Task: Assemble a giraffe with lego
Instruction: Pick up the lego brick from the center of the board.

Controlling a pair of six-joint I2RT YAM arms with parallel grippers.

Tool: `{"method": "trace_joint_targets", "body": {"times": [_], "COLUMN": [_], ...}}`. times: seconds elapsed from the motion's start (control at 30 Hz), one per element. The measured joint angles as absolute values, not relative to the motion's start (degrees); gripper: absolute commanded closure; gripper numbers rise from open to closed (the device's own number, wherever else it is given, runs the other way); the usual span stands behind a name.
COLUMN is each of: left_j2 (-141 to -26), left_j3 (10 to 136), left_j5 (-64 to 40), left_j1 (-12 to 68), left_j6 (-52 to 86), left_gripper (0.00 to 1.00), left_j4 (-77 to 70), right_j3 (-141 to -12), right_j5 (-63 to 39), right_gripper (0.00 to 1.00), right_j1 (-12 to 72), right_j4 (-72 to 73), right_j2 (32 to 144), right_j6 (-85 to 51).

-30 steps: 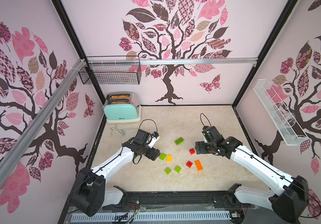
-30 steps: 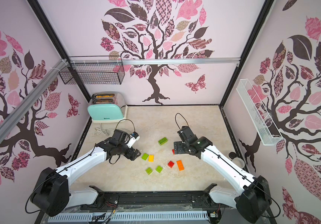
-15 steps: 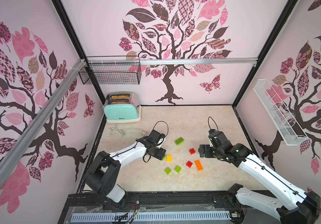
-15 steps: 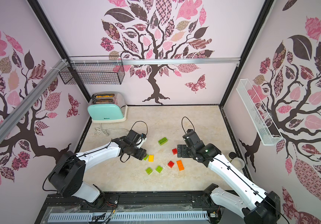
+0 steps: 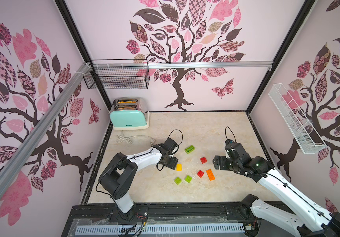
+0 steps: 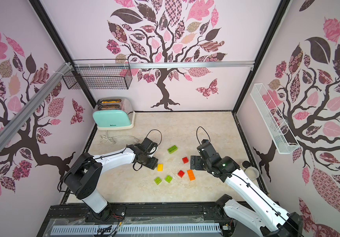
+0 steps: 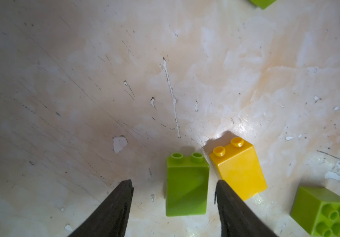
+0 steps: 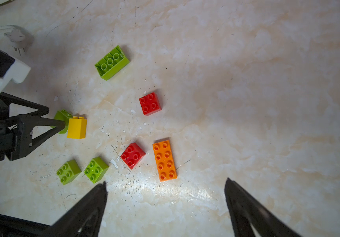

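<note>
Left gripper (image 7: 174, 184) is hanging low over the counter (image 5: 206, 127), jaws parted and straddling a small green brick (image 7: 187, 188) that is lying on its side. Gaps are showing on both sides of it, one wider than the other, so it isn't clamping anything yet. Yellow brick (image 7: 239, 166) is lying on its side just beside that green one, outside the jaws.

Right gripper (image 8: 166, 183) is hovering with jaws spread wide, gripping nothing, with only bare counter showing between the tips. The long orange brick (image 8: 164, 160) is sitting just ahead of them, studs up.

The lego (image 6: 181, 173) is sitting loose around the counter's middle, slightly toward the front edge, nothing joined:
- long green brick (image 8: 111, 62) is lying farthest back, hollow underside showing
- red brick (image 5: 203, 160) is sitting alone, studs up
- second red brick (image 5: 200, 173) is sitting just beside the orange one
- green pair (image 8: 68, 172) is sitting nearest the front edge, studs up, close together

Toaster (image 5: 128, 119) is standing in the back-left corner, well apart from the bricks.
</note>
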State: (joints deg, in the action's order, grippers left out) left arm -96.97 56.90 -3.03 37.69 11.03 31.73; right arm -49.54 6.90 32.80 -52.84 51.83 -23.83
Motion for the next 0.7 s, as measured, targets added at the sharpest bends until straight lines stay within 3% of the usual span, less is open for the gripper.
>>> {"method": "trace_joint_targets", "body": {"times": [0.23,0.7], "left_j2": [-100.3,-102.6], "left_j3": [58.9,61.6], "left_j5": [-2.1,0.0], "left_j1": [38.4,38.5], "left_j6": [12.1,15.6], "left_gripper": [0.36,0.64], "left_j4": [32.5,34.0], "right_j3": [-49.3,-48.9], "right_j5": [6.9,6.9], "right_gripper": [0.07,0.07], "right_j1": [32.8,32.8], "right_j4": [-53.1,-53.4], "right_j2": [51.7,50.7], "right_j6": [-24.4,-24.5]}}
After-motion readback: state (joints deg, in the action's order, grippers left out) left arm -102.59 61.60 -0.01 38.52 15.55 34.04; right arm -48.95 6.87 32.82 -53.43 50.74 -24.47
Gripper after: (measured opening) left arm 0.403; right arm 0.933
